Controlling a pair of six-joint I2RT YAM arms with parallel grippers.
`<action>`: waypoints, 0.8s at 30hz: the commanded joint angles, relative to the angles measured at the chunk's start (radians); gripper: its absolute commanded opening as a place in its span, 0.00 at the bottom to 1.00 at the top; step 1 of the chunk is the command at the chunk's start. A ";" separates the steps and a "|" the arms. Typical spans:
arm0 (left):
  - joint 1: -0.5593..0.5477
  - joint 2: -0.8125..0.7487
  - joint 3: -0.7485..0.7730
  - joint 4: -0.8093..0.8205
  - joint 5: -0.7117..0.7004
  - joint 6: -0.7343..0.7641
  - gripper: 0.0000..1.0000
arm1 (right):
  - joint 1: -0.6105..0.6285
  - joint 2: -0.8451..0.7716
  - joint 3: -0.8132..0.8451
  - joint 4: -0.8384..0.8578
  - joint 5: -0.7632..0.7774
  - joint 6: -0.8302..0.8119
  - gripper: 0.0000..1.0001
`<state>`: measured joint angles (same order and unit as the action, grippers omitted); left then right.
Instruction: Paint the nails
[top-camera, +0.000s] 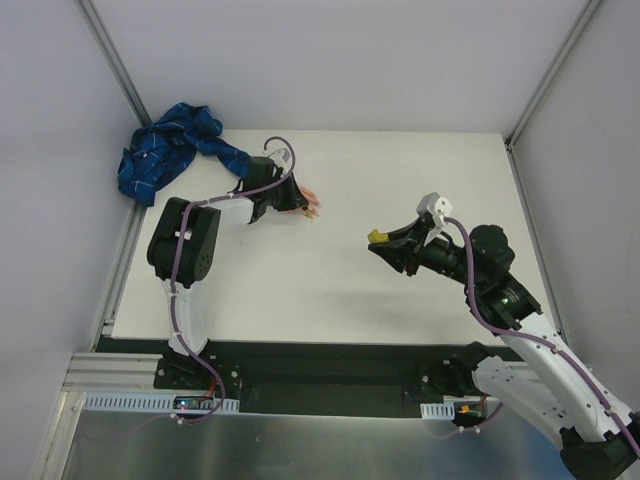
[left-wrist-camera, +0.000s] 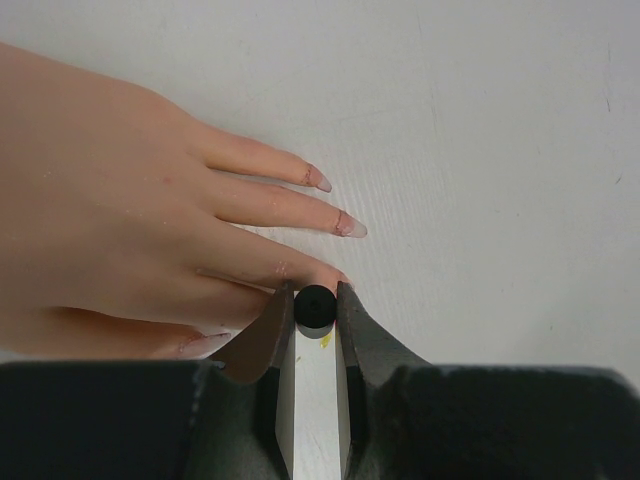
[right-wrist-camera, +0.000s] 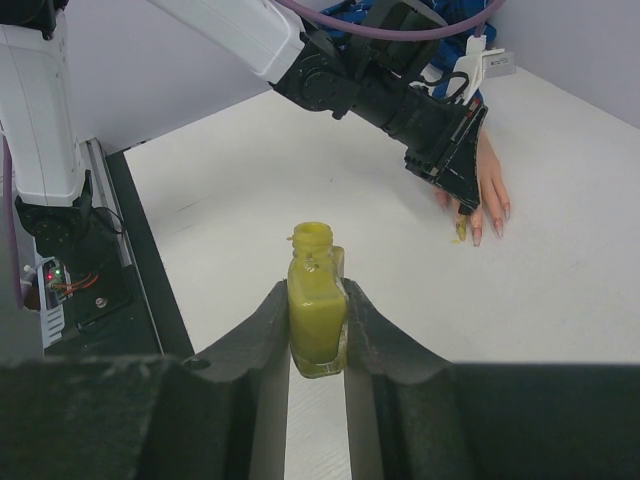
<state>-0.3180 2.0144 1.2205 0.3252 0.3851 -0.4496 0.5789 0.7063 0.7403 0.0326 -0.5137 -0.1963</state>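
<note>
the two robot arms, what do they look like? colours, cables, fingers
Both the left arm and right arm have white links and chunky black joint housings, with a purple cable running along each. The left gripper and right gripper have matte dark grey, curved fingers. A white bracket tops the right wrist.

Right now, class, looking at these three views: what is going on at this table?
The left gripper is shut on a black brush cap, held down at the nails of a mannequin hand lying flat on the white table. The right gripper is shut on an open yellow polish bottle, apart from the hand.
</note>
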 joint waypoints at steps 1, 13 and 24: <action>-0.012 0.007 0.016 0.040 0.015 0.006 0.00 | -0.005 -0.004 0.013 0.039 -0.025 -0.006 0.00; -0.015 0.023 0.027 0.035 0.014 -0.001 0.00 | -0.005 -0.013 0.013 0.036 -0.025 -0.005 0.00; -0.020 0.030 0.024 0.037 0.020 -0.004 0.00 | -0.005 -0.011 0.010 0.036 -0.022 -0.006 0.00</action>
<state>-0.3225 2.0281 1.2243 0.3393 0.3923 -0.4568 0.5789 0.7059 0.7403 0.0326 -0.5137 -0.1963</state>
